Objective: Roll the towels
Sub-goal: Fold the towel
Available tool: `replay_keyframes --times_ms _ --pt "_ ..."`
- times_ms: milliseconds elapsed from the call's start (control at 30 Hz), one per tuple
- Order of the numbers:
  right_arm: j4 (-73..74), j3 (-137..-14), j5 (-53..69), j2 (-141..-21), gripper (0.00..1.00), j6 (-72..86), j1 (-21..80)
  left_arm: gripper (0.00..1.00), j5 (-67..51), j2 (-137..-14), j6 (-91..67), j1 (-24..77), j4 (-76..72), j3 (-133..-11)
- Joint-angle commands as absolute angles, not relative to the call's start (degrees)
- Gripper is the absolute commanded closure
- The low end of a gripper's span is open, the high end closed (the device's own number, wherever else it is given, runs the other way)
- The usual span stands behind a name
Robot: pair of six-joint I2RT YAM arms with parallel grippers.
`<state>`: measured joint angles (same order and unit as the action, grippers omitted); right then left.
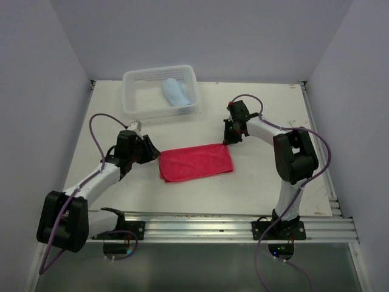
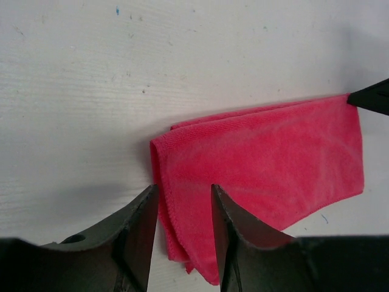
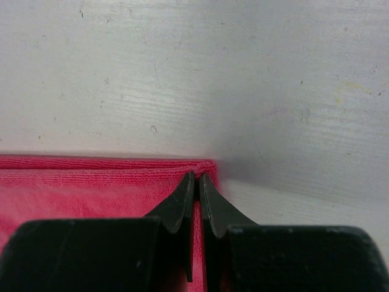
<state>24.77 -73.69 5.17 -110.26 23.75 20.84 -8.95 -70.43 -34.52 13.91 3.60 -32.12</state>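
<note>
Partly behind left end effector (image 2: pixel 182 190), towel (image 2: pixel 267 158)

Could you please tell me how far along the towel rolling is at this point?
Apparently done: the blue towel lies bundled in the basket, though I can't confirm it is rolled. In hand: the red towel lies folded flat, the right gripper pinches its far right corner, and the left gripper stands open at its left edge. Left: rolling the red towel.

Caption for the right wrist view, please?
Right gripper shut on a corner of the folded red towel on the white table.
</note>
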Motion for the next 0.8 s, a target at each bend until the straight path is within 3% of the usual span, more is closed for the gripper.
replay_keyframes --times_ms 0,333,767 --pt "22.9 -75.0 5.9 -110.1 1.00 23.2 20.6 0.56 -11.9 -64.6 -36.1 14.1 6.7 -30.6" --pt "22.5 -74.3 6.0 -109.7 1.00 23.7 20.5 0.53 -19.1 -56.9 -41.1 14.5 9.1 -20.4" --pt "22.2 -73.3 5.4 -109.6 1.00 23.8 20.6 0.49 -23.2 -58.3 -44.4 16.3 6.3 -20.2"
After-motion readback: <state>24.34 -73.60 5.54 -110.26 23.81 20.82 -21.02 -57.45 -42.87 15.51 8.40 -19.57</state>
